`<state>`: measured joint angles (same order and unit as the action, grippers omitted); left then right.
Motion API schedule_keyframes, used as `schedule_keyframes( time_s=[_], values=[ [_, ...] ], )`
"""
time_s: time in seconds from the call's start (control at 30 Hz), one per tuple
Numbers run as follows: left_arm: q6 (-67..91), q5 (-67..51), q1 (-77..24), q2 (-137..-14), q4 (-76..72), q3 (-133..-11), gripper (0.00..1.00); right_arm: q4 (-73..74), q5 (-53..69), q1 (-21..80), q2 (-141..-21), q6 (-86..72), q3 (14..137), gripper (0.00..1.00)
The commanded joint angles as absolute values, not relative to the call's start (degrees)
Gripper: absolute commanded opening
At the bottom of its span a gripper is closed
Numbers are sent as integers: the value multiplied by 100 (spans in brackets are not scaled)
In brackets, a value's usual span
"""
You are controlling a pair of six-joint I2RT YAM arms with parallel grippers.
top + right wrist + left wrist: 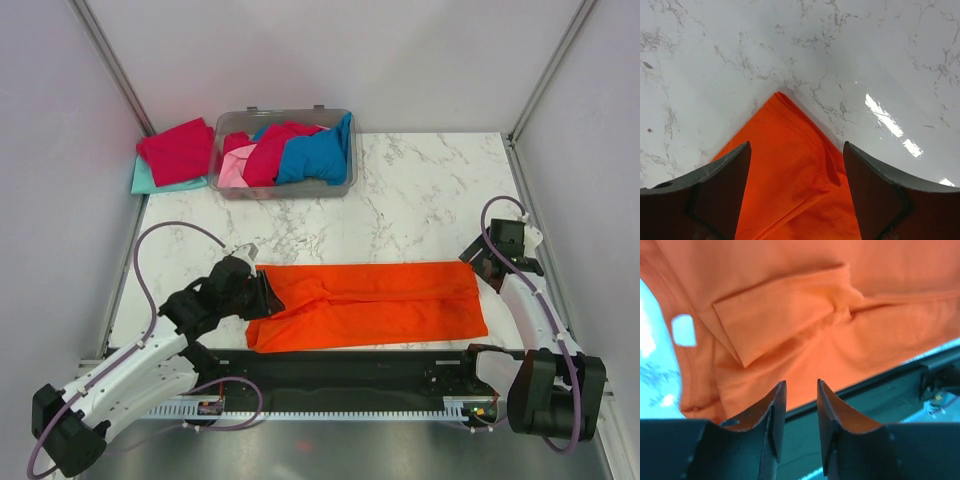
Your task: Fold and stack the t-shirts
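This place looks like a robotics laboratory, more exactly a small closed test cell. The table has a white marble-pattern top and is enclosed on three sides by plain pale walls, with bare metal posts rising at the far corners. Two white and black robot arms, the left arm and the right arm, are fixed on a black rail along the near edge, and purple cables loop freely over them. The only goods here are plain coloured t-shirts, some in a clear grey bin, some beside it.
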<state>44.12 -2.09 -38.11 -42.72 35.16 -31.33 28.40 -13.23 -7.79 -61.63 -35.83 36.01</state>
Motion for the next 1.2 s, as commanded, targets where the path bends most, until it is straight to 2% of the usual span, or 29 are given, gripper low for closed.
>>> schedule_keyframes(
  time_s=[0.0,0.07,0.27,0.43,0.6,0.8,1.0,1.1,1.17],
  values=[
    [5071,-694,-3998,-3859,3700,-2997,43,2786,-1328,-826,-5924,-3771,3788,82],
    [5141,-651,-4078,-3710,3814,-3049,49,2742,-1091,-817,-5889,-3683,3928,80],
    [4984,-18,-4087,-4085,3702,-3156,49,2470,-291,-362,-5862,-3507,3911,74],
    [4826,193,-4087,-5664,2928,-3084,49,2224,-114,517,-6310,-3524,3649,75],
    [4597,562,-4026,-7257,2453,-3602,49,1776,263,606,-6635,-3700,3200,74],
    [4219,168,-3946,-9288,1953,-4692,43,1968,150,615,-6425,-3551,3190,76],
    [3569,-298,-4174,-11455,1916,-6949,42,2627,-509,607,-5793,-3402,3682,80],
    [3165,-816,-4358,-12746,2091,-8758,42,2663,-606,607,-5538,-3288,3893,81],
    [2814,-1228,-4456,-13566,2527,-10549,43,2611,-536,615,-5511,-3200,3990,81]
  ],
)
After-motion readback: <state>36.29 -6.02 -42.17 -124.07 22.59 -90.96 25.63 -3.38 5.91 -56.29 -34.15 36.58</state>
